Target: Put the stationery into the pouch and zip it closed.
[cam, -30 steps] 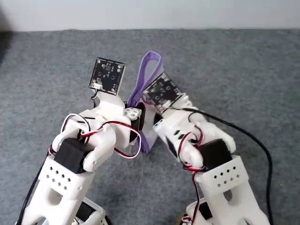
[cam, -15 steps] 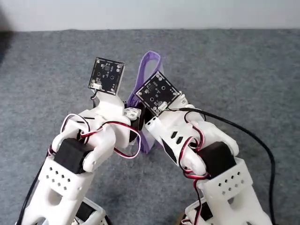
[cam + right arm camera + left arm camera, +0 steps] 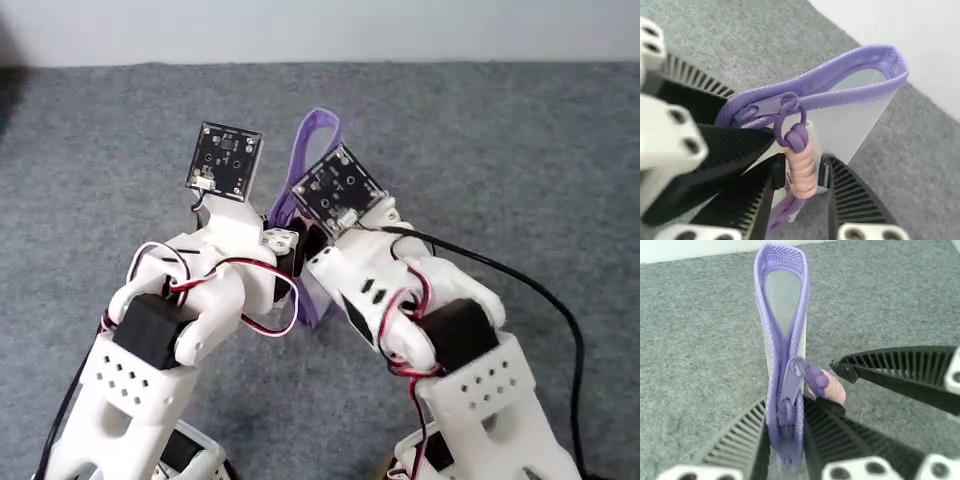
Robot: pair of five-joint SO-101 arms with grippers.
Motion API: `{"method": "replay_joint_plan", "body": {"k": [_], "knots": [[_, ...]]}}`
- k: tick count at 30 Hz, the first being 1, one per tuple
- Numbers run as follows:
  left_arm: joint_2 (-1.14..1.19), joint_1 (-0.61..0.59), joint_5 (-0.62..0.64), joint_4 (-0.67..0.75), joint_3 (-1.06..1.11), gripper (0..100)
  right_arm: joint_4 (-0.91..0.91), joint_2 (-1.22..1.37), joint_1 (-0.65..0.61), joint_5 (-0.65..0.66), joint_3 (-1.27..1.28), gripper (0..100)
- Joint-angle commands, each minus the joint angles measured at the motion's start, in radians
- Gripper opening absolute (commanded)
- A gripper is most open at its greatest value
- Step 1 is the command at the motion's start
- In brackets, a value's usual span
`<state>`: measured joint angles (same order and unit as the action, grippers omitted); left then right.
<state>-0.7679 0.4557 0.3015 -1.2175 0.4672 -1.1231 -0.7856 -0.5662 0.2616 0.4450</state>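
A purple-zippered white pouch (image 3: 318, 135) is held on edge between the two arms above the grey mat. In the left wrist view the pouch (image 3: 771, 347) has its near end clamped between my left gripper (image 3: 786, 415), which is shut on it. The zipper is closed along the near half and gapes in a loop at the far end. A pink zipper pull (image 3: 802, 167) hangs from the slider, and my right gripper (image 3: 801, 165) is part open around it. One of the right gripper's fingers (image 3: 890, 370) shows beside the pull (image 3: 829, 386). What is inside the pouch stays hidden.
Grey carpet-like mat (image 3: 520, 150) spreads on all sides, with a pale wall (image 3: 320, 30) at the far edge. A black cable (image 3: 520, 285) trails off the right arm. The right wrist camera board partly covers its gripper from above.
The right arm's wrist has shifted left, closer to the pouch and the left arm. The left arm and the pouch have barely moved.
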Motion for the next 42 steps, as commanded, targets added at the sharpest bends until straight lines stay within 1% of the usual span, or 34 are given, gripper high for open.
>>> {"method": "replay_joint_plan", "body": {"k": [1,6,10,11,14,17,23,29,34,42], "knots": [[-0.021,0.005,-0.014,0.011,-0.012,1,0.030,0.036,-0.013,-0.009,-0.008,12.5],[-0.021,0.005,-0.014,0.011,-0.012,1,0.030,0.044,-0.013,-0.009,-0.009,11.3],[-0.021,0.003,-0.014,0.011,-0.012,1,0.035,0.047,-0.016,-0.008,-0.012,0.1],[-0.021,0.003,-0.014,0.011,-0.012,1,0.042,0.042,-0.015,-0.008,-0.011,1.3],[-0.021,0.003,-0.014,0.011,-0.012,1,0.059,0.039,0.001,-0.002,-0.023,0.7],[-0.021,0.003,-0.017,0.011,-0.012,1,0.065,0.039,0.031,0.037,-0.055,0.7],[-0.021,0.003,-0.017,0.011,-0.012,1,0.070,0.044,0.125,0.100,-0.135,0.6],[-0.026,0.003,-0.017,0.005,-0.012,1,0.182,0.068,0.239,0.155,-0.137,0.6],[-0.028,0.003,-0.018,0.003,-0.012,1,0.248,0.162,0.320,0.149,-0.153,0.6],[-0.029,0.003,-0.018,-0.018,-0.013,1,0.346,0.252,0.410,0.147,-0.157,0.6]]}}
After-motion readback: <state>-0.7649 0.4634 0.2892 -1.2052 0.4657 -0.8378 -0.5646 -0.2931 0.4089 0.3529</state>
